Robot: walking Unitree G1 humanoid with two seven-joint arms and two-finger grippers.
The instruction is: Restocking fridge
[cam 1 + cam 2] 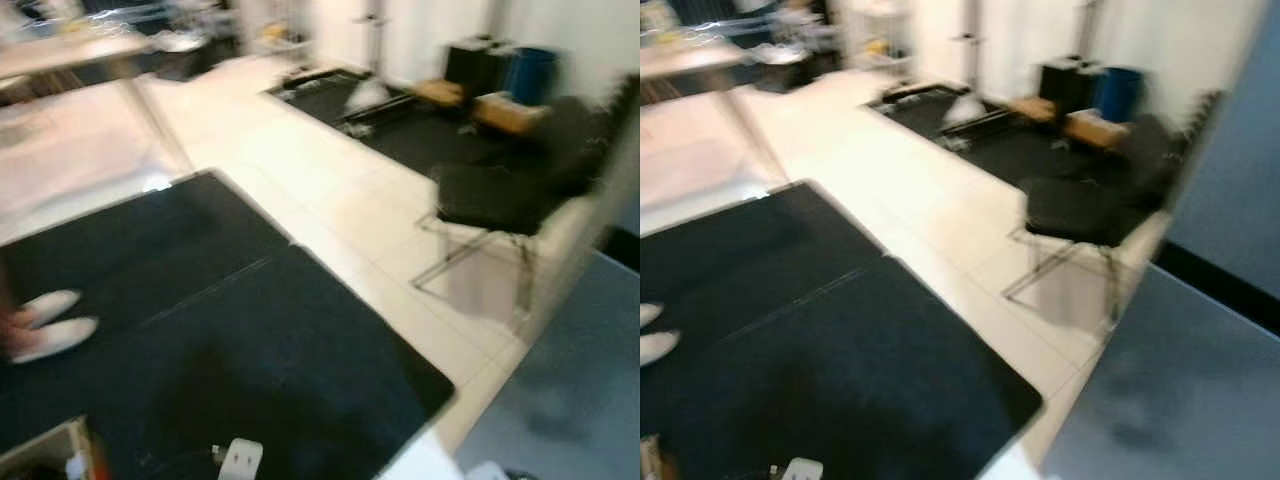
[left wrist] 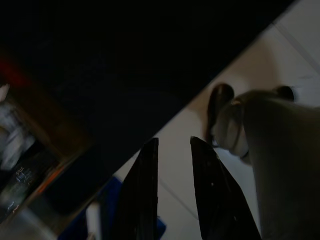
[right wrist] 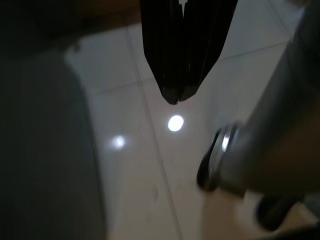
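Note:
Both eye views are blurred. A grey-blue flat panel (image 1: 1225, 170) rises at the right edge, with a grey-blue surface (image 1: 570, 390) below it; I cannot tell if it is the fridge. A cardboard box (image 1: 48, 452) sits at the bottom left on the black mat (image 1: 250, 350). In the left wrist view my left gripper (image 2: 173, 141) hangs open and empty over the mat's edge, with the box of goods (image 2: 22, 145) beside it. My right gripper (image 3: 173, 97) hangs shut and empty above the pale tile floor (image 3: 135, 165).
A black chair with metal legs (image 1: 495, 200) stands on the tiles ahead right. A person's white shoes (image 1: 50, 325) rest on the mat at the left. A small white object (image 1: 238, 460) lies near the box. Tables, another black mat and bins stand farther back.

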